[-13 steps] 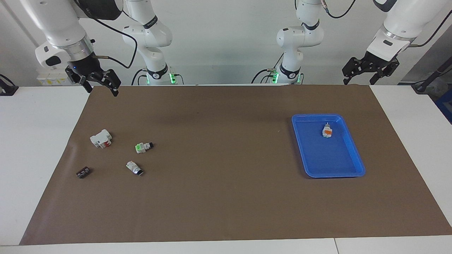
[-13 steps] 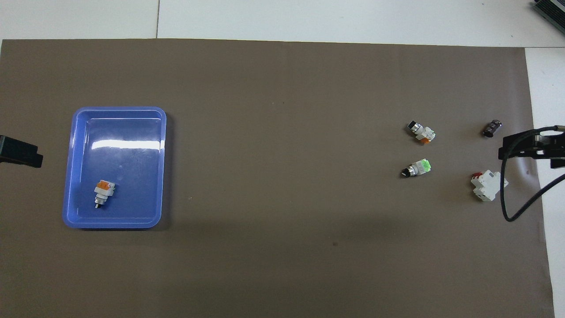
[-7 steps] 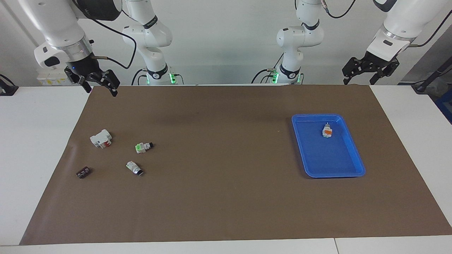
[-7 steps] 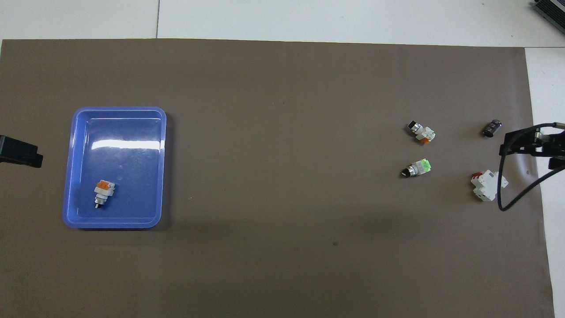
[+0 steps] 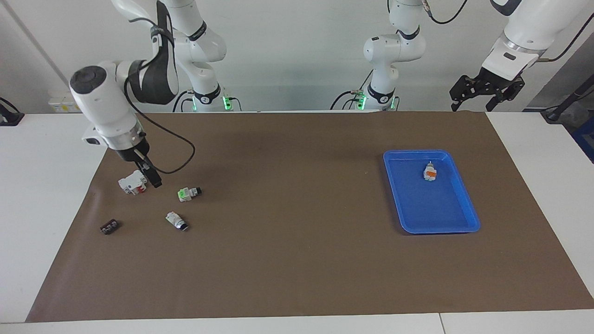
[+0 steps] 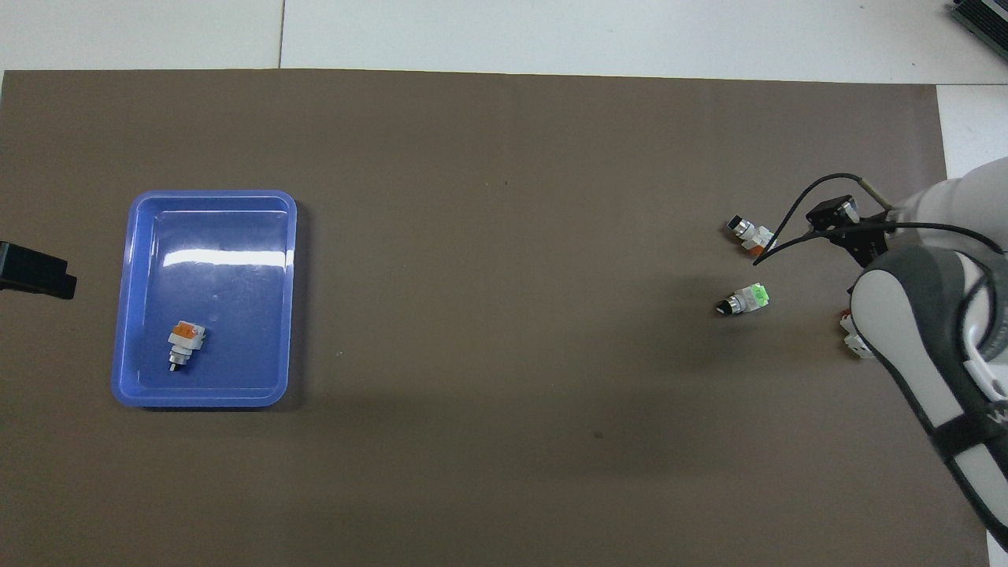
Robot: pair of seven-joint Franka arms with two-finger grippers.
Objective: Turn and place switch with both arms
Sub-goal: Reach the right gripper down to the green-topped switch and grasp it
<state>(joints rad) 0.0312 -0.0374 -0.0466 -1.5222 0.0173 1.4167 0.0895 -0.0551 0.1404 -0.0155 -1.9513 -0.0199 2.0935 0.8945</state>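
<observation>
The small white plastic switch with a green face and black knob (image 5: 189,193) lies on the brown-covered desk (image 5: 297,260). Beside it hangs the right gripper (image 5: 151,176), its opening impossible to tell. The left gripper (image 5: 485,95) waits, fingers apart.

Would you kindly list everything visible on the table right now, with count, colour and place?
Paper mat: one, brown, covering the table.
Shallow plastic tray: one, blue, toward the left arm's end.
Small white switch with orange patch: one, lying in the tray.
White plastic switch with green face and black knob: one, toward the right arm's end.
White-and-black switch: one, farther from the robots than the green one.
White block with red part: one, beside the green switch.
Small dark piece: one, near the mat's edge.
Right end effector: black, well above the table near the white block.
Left end effector: black, waiting raised over the mat's corner.
</observation>
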